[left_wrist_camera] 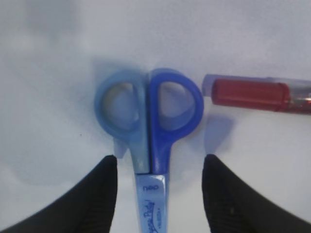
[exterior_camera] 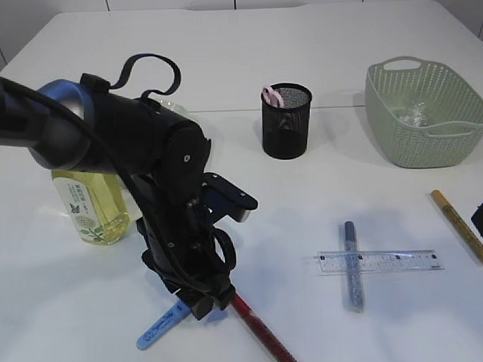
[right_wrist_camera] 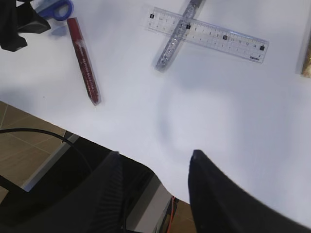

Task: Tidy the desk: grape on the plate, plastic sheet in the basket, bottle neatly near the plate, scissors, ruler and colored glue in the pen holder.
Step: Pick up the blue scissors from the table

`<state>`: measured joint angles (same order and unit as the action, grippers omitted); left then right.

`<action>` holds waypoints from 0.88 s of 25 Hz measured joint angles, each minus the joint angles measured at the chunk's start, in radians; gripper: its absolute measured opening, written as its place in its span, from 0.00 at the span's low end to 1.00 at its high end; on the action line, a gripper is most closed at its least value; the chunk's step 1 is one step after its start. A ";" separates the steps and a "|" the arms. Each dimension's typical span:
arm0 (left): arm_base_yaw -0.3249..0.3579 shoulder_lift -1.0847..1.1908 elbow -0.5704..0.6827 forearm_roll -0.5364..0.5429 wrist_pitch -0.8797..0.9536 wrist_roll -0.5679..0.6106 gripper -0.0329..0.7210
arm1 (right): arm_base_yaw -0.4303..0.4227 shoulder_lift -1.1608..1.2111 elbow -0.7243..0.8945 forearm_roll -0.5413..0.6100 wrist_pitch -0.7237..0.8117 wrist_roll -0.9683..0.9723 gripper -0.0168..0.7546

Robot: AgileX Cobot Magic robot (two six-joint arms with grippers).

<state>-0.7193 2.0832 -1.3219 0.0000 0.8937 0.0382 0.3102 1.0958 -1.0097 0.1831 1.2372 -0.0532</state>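
Observation:
Blue scissors [left_wrist_camera: 148,111] lie flat on the white table, handles away from the camera; their sheathed tip shows in the exterior view [exterior_camera: 161,327]. My left gripper [left_wrist_camera: 160,167] is open, one finger on each side of the scissors just below the handles, low over the table [exterior_camera: 200,301]. A red glue pen [left_wrist_camera: 262,94] lies just right of the handles. A clear ruler [exterior_camera: 379,261] lies across a blue glitter glue pen [exterior_camera: 352,264]. A gold glue pen [exterior_camera: 461,226] lies farther right. My right gripper [right_wrist_camera: 154,155] is open and empty over the table's front edge. The grape is hidden.
A black mesh pen holder [exterior_camera: 287,120] holds pink-handled scissors [exterior_camera: 271,94]. The green basket [exterior_camera: 427,113] at back right holds a clear plastic sheet [exterior_camera: 415,113]. A bottle of yellow liquid [exterior_camera: 90,205] stands at left, behind my left arm. A plate edge [exterior_camera: 174,110] peeks above that arm.

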 joint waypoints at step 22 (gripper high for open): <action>0.014 0.012 0.000 -0.005 0.000 -0.001 0.58 | 0.000 0.000 0.000 0.000 0.000 -0.002 0.49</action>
<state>-0.7049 2.0954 -1.3219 -0.0053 0.8937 0.0372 0.3102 1.0958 -1.0097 0.1831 1.2372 -0.0550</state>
